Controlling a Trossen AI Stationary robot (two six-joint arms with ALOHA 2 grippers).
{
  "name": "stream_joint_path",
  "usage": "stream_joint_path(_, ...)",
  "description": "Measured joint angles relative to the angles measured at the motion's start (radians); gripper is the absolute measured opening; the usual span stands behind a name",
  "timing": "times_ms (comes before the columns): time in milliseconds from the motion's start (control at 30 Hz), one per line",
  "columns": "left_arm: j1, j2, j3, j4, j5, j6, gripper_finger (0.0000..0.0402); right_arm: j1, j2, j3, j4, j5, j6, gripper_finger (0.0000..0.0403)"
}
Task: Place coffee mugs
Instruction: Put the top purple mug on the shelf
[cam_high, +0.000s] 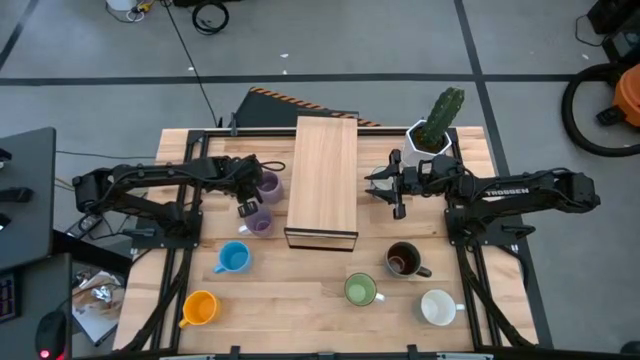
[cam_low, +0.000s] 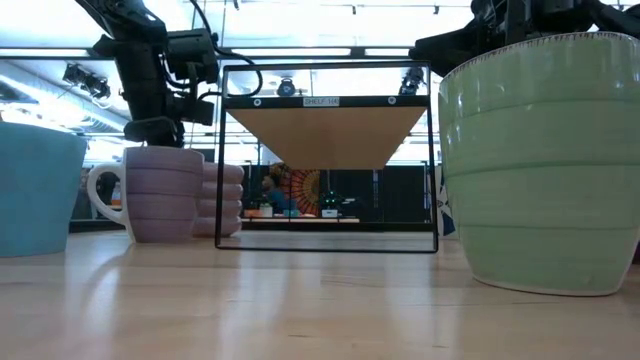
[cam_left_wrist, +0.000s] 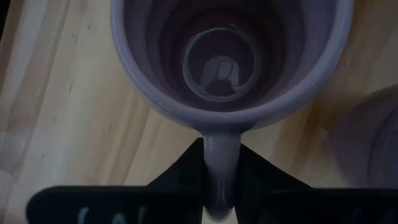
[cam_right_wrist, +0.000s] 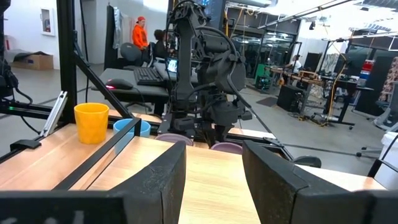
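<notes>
High view: the left hand (cam_high: 247, 210) clamps the handle of a lilac ribbed ceramic mug (cam_high: 259, 222) on the wooden bench (cam_high: 300, 290), at 9 o'clock from the shelf (cam_high: 323, 180). Right wrist view: the right hand (cam_right_wrist: 213, 171) is spread open beside the shelf top.

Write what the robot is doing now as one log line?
left tool: shut on lilac mug handle | right tool: open, by wooden shelf

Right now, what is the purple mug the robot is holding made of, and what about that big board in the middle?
The lilac mug looks like glazed ceramic: its inside is smooth and shiny with ridged rings. The left gripper is shut on its handle. The shelf top looks like pale unpainted wood, since grain lines run along it; the low view shows it resting on a thin dark frame, probably metal.
</notes>
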Motion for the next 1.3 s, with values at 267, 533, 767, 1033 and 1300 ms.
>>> stream_joint_path(267, 0.001, 0.0, 0.055, -0.012, -0.035, 0.03, 0.0056, 0.0, 0.0, 0.0, 0.0, 0.008, 0.03, 0.0164)
stream_joint_path(533, 0.099, 0.002, 0.206, -0.083, -0.031, 0.133, 0.0056, 0.0, 0.0, 0.0, -0.001, 0.008, 0.03, 0.0164)
stream_joint_path(767, 0.194, 0.02, 0.353, -0.143, -0.017, 0.24, 0.0056, 0.0, 0.0, 0.0, -0.001, 0.008, 0.029, 0.0164)
stream_joint_path(1033, 0.242, 0.166, 0.61, -0.237, -0.023, 0.373, 0.0056, 0.0, 0.0, 0.0, -0.003, 0.008, 0.029, 0.0164)
stream_joint_path(1300, 0.268, 0.345, 0.894, -0.37, 0.07, 0.503, 0.0056, 0.0, 0.0, 0.0, -0.009, 0.008, 0.03, 0.0164)
